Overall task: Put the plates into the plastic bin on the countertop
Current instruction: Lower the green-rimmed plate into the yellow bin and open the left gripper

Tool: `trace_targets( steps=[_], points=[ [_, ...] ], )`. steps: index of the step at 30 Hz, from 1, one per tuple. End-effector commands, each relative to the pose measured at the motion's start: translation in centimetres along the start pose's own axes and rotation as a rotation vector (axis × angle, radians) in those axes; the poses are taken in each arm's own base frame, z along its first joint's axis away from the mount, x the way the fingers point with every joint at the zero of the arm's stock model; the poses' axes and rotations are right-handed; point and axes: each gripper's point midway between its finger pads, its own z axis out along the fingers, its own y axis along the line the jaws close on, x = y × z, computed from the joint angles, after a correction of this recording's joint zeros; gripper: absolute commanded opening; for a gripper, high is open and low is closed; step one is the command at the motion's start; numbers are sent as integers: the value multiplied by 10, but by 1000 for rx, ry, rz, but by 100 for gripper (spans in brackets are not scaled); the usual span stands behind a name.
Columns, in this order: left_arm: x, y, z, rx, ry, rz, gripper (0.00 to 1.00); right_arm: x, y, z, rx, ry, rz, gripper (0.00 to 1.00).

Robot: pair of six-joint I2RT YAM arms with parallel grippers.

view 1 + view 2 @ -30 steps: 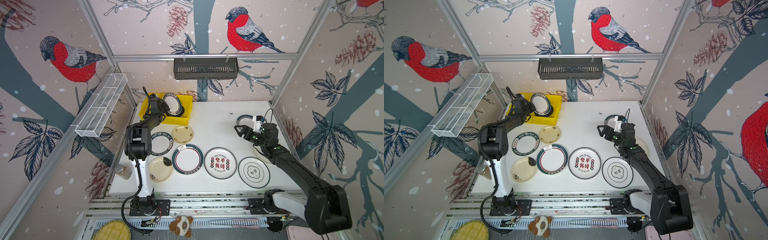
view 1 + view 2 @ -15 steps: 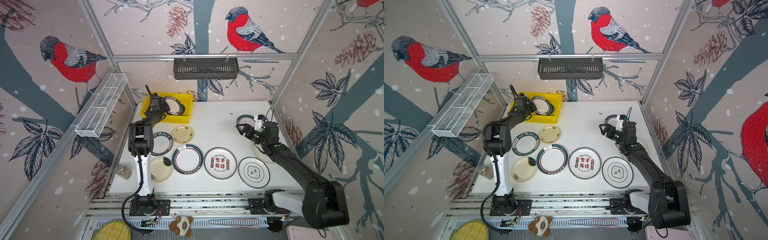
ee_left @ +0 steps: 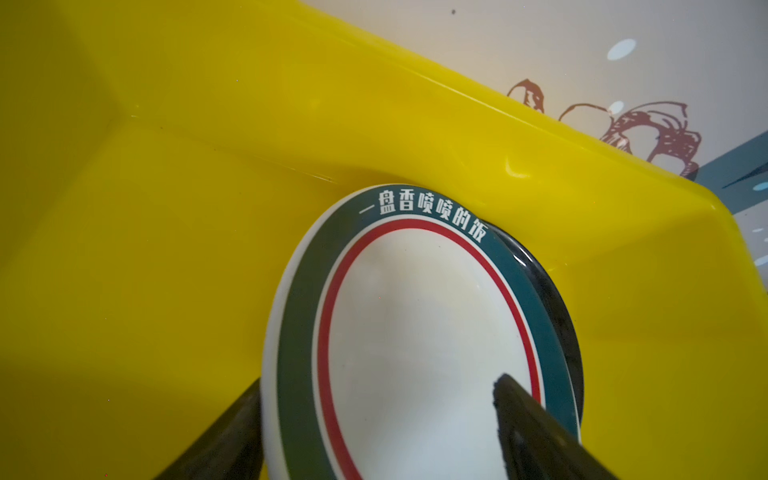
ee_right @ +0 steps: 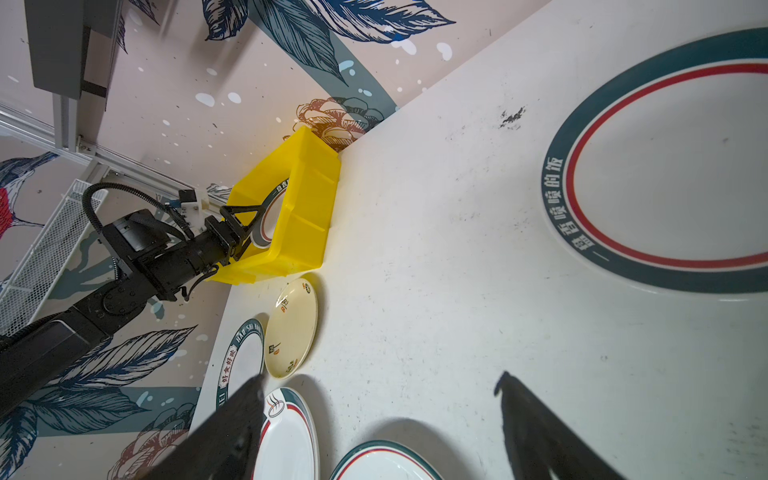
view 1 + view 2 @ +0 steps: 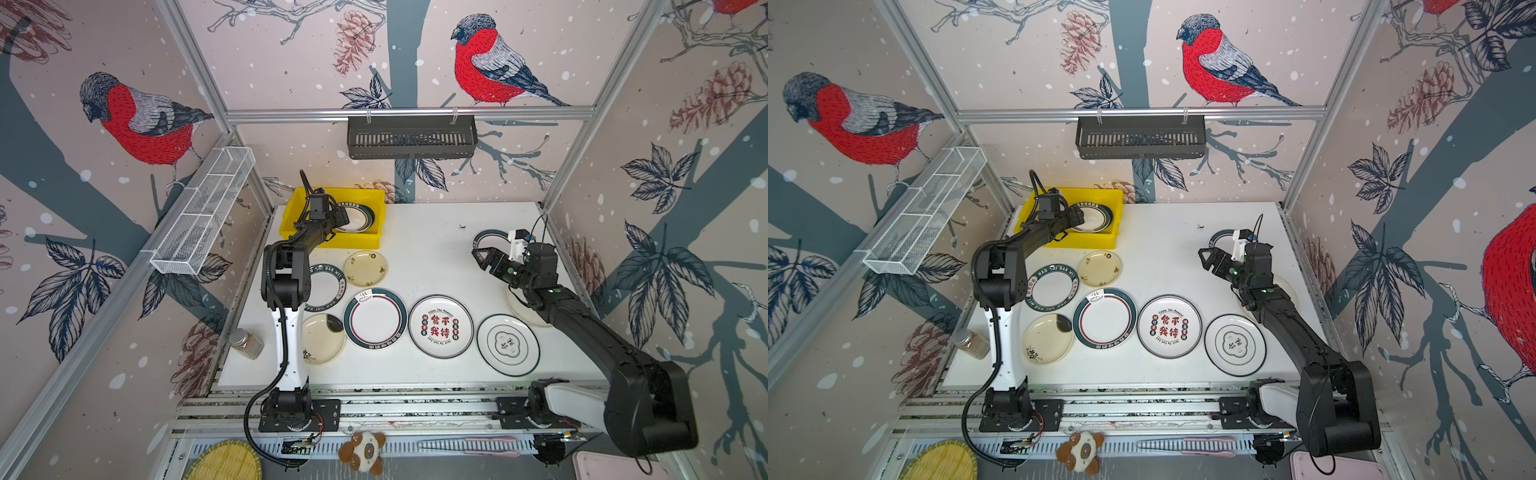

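inside, a plate (image 5: 358, 216) ringed in green and red lies in the right half of the bin (image 5: 365, 240), on top of a black plate (image 3: 557, 299) and close to the bin's far wall. in both top views the yellow bin sits at the upper left corner of the countertop (image 5: 432, 257), left of frame centre. the left gripper (image 5: 338, 218) reaches into the bin with its fingers (image 3: 540, 428) spread wide, one on each side of the plate's near rim, neither clamping it. other plates (image 5: 375, 319) lie flat across the lower half of the countertop. at middle right the right gripper (image 5: 481, 254) hovers over bare countertop, fingers apart and empty, just in front of a green-rimmed plate (image 5: 490, 237). a black basket (image 5: 411, 137) hangs at top centre and a wire basket (image 5: 203, 220) at left.
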Motion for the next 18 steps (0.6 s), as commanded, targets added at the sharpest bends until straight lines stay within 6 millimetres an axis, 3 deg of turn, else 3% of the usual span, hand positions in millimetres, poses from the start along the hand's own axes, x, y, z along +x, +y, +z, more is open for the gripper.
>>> trace_targets(
  steps=[1, 10, 18],
  points=[
    [-11, -14, -9, 7, -27, 75, 97, -1, 0, -1, 2, -3, -13, 88],
    [-24, -36, -18, 67, -56, 104, 97, 6, -2, -1, 9, 28, -12, 88],
    [-13, -29, -12, 19, -2, 115, 97, 9, -6, -5, 35, 40, -24, 88]
  ],
)
